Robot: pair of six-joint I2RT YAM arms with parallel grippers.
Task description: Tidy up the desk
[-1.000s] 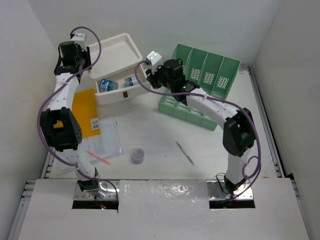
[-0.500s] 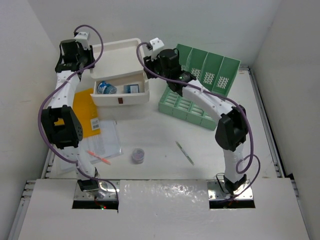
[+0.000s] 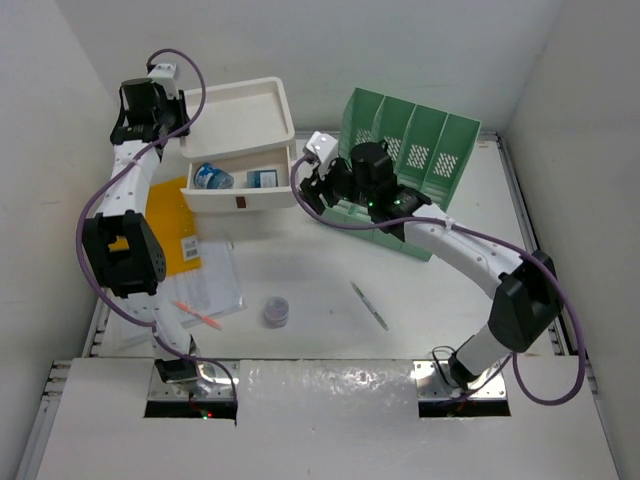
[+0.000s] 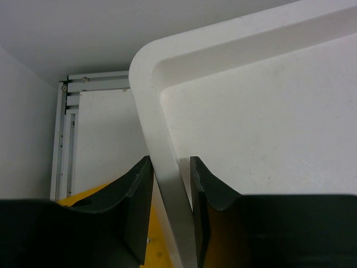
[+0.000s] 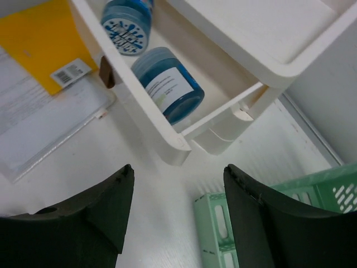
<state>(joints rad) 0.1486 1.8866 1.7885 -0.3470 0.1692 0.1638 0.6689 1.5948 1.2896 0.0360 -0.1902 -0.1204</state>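
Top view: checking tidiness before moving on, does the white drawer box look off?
Yes: the white plastic drawer box has a drawer standing open, with two blue jars lying on their sides inside.

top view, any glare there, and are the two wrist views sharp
Top view: even light, soft shadows, glare only on the shiny strip at the near edge. Left wrist view: box rim crisp, fingers dark and soft. Right wrist view: blue jars sharp, fingers blurred.

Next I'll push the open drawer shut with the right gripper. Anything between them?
Nothing visible: the right gripper hangs open over the edge of the green tray, a corner of the drawer directly ahead. The left gripper clamps the box rim, elsewhere.
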